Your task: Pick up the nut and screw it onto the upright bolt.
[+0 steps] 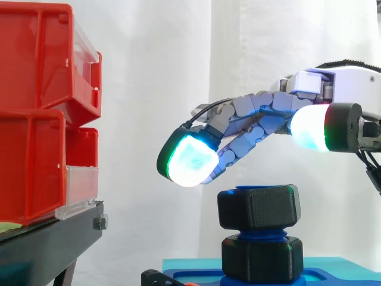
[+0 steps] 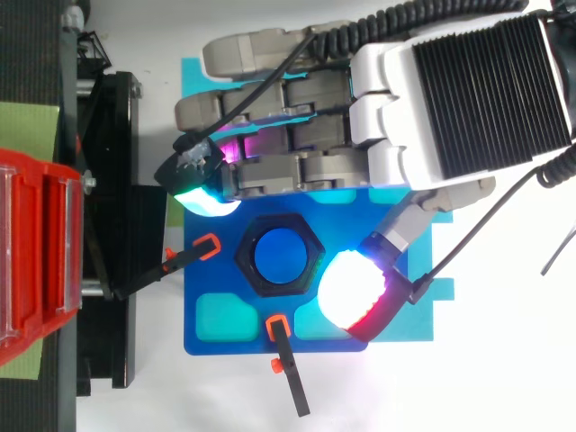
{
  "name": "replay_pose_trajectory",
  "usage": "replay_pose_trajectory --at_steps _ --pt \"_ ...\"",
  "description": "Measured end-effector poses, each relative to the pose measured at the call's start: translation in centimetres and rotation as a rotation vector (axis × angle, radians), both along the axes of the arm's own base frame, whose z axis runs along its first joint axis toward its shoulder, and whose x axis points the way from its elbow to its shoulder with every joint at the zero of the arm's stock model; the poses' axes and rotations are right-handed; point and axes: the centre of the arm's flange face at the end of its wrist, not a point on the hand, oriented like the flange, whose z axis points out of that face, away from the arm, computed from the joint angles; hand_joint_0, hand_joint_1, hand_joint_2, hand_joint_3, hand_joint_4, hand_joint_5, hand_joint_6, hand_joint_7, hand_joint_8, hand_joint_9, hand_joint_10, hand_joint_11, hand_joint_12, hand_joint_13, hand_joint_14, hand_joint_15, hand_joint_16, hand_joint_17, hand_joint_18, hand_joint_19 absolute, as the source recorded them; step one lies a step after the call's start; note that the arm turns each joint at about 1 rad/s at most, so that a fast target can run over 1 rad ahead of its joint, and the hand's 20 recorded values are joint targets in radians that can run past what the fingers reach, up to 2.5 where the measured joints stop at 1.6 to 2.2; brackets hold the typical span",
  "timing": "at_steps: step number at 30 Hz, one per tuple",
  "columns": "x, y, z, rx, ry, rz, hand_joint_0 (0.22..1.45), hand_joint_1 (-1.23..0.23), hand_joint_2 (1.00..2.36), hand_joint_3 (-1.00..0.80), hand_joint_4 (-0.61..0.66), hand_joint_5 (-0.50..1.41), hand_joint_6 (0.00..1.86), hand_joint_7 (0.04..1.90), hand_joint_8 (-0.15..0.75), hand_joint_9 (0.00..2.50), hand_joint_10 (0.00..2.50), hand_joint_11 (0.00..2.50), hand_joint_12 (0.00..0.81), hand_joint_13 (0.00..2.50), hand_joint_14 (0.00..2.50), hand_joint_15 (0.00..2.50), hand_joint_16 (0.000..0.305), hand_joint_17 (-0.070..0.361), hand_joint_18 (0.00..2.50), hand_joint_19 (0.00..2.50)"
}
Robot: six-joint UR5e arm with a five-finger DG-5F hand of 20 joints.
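Hand (image 2: pixel 378 108) hangs over the nut (image 2: pixel 279 256) with its fingers loosely spread and nothing between them. From above, the glowing fingertip (image 2: pixel 205 200) sits at about 10 o'clock of the nut and the thumb pad (image 2: pixel 351 286) at about 4 o'clock, both off its edge. That view also shows the blue top of the bolt (image 2: pixel 279 255) in the middle of the nut, the blue plate (image 2: pixel 396 319) under it, and two orange-tipped clamps (image 2: pixel 205 247) at 9 and 6 o'clock. From the side, the nut (image 1: pixel 259 205) sits high on the upright bolt, with a second black hex piece (image 1: pixel 262 257) lower down and blue thread between them. The fingertip (image 1: pixel 187 161) hangs clear, at 10 o'clock above the nut. Red bins (image 1: pixel 36 119) stand on a black stand (image 1: pixel 47 244) at 9 o'clock.
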Motion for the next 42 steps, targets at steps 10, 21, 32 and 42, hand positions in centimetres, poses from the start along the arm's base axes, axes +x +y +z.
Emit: replay_pose_trajectory --at_steps 10,21,32,42 --pt "-0.3 -0.8 -0.2 0.000 0.018 -0.009 0.48 -0.06 1.00 -0.50 0.19 -0.07 0.50 0.80 0.170 0.57 0.00 0.00 0.250 0.25 0.00 0.00 0.027 0.060 0.00 0.00" --pt "-0.7 -0.3 -0.8 0.000 0.073 -0.005 0.49 -0.09 1.00 -0.50 0.20 -0.04 0.50 1.03 0.185 0.66 0.00 0.00 0.244 0.34 0.00 0.00 0.024 0.054 0.00 0.00" --pt "-0.5 0.2 -0.7 0.000 0.061 0.004 0.49 -0.10 1.00 -0.50 0.22 -0.05 0.50 0.95 0.187 0.68 0.00 0.00 0.242 0.37 0.00 0.00 0.024 0.054 0.00 0.00" --pt "-0.4 0.7 -1.4 0.009 0.009 0.015 0.50 -0.14 1.00 -0.50 0.18 -0.02 0.50 1.20 0.200 0.75 0.00 0.00 0.230 0.45 0.00 0.00 0.022 0.049 0.08 0.00"
